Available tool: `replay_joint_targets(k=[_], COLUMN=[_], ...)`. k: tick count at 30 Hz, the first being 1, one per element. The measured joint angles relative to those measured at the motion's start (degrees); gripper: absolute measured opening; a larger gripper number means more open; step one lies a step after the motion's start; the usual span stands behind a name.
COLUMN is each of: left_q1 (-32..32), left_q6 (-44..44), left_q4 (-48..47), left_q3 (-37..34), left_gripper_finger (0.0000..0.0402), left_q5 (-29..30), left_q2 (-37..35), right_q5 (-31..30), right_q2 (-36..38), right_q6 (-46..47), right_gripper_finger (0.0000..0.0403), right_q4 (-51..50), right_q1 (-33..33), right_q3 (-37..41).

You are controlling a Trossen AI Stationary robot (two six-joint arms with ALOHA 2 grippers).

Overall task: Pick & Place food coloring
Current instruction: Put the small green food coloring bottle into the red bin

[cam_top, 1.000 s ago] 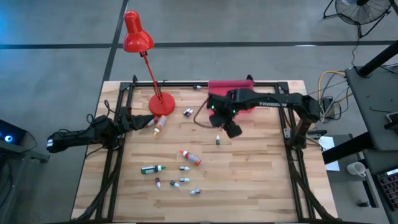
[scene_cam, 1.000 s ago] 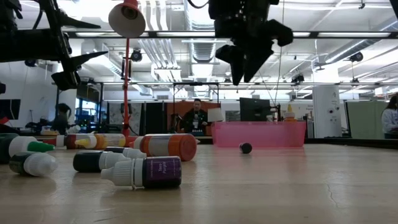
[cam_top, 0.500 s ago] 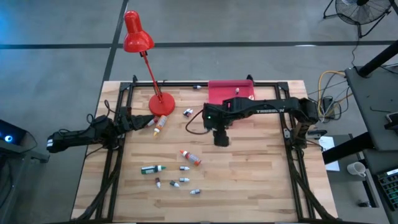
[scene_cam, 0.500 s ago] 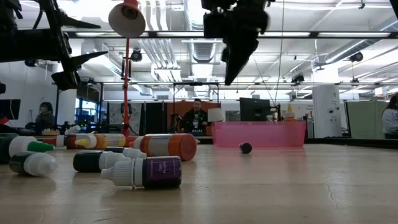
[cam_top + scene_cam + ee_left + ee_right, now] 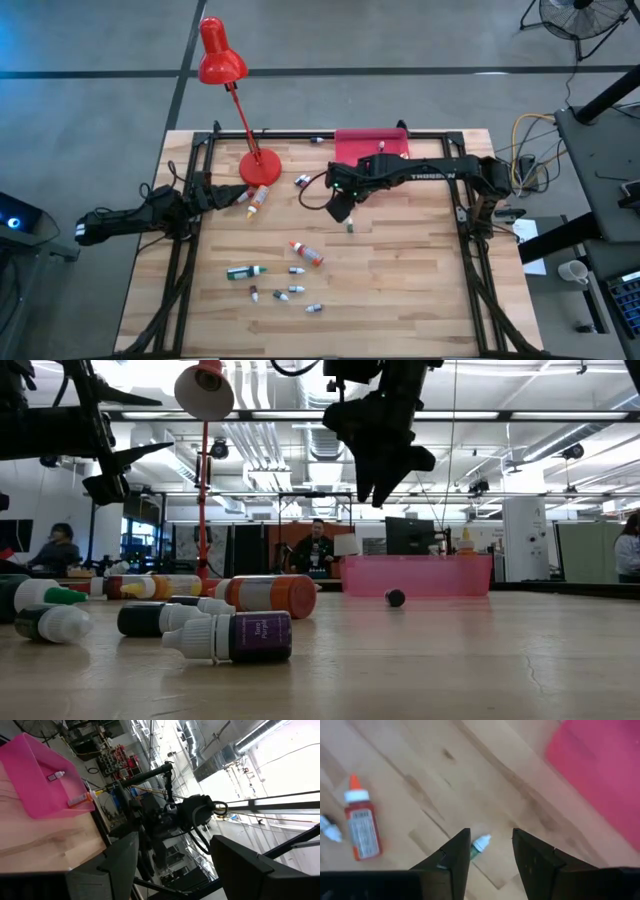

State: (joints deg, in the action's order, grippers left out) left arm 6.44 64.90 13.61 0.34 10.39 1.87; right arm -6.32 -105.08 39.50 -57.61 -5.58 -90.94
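Overhead, the right gripper (image 5: 340, 210) hangs near the middle of the table (image 5: 420, 290), beside a small bottle (image 5: 350, 227) lying alone; white lettering on the arm is too small to read. The pink tray (image 5: 372, 145) sits at the far edge, the red lamp (image 5: 258, 166) at the far left. More food coloring (image 5: 306, 253) lies scattered toward the near edge. The left gripper (image 5: 232, 197) waits at the left edge.

From table height, a purple-labelled bottle (image 5: 232, 637) lies nearest, its print unreadable, and an orange bottle (image 5: 268, 596) behind it. People sit in the room beyond.

The left wrist view shows the left fingers (image 5: 112, 865) spread wide and two bottles inside the tray (image 5: 35, 795).

The right wrist view shows the right fingers (image 5: 452, 857) parted, empty, framing the small white-capped bottle (image 5: 479, 843) on the wood; a red bottle (image 5: 362, 827) with an illegible label lies farther off.
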Motion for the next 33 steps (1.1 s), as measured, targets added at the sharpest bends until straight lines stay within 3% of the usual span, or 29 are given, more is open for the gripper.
replay_joint_targets(k=[7,13,17,26,33], left_q1=[0.0,0.0,0.0,0.0,0.0], left_q6=[0.0,0.0,0.0,0.0,0.0], left_q4=[0.0,0.0,0.0,0.0,0.0], left_q3=[0.0,0.0,0.0,0.0,0.0], left_gripper_finger=[0.0220,0.0220,0.0220,0.0220,0.0220], left_q5=[0.0,0.0,0.0,0.0,0.0], left_q2=[0.0,0.0,0.0,0.0,0.0], right_q5=[0.2,1.8,2.4,9.0,8.8], right_q2=[0.0,0.0,0.0,-0.2,-0.2], right_q6=[5.5,20.8,23.5,34.4,43.3], right_gripper_finger=[0.0132,0.0134,0.0135,0.0128,0.0128], right_q4=[4.1,6.2,5.9,5.6,5.7], right_q1=[0.6,1.0,0.9,3.9,6.9], right_q3=[0.0,0.2,0.7,7.0,8.5])
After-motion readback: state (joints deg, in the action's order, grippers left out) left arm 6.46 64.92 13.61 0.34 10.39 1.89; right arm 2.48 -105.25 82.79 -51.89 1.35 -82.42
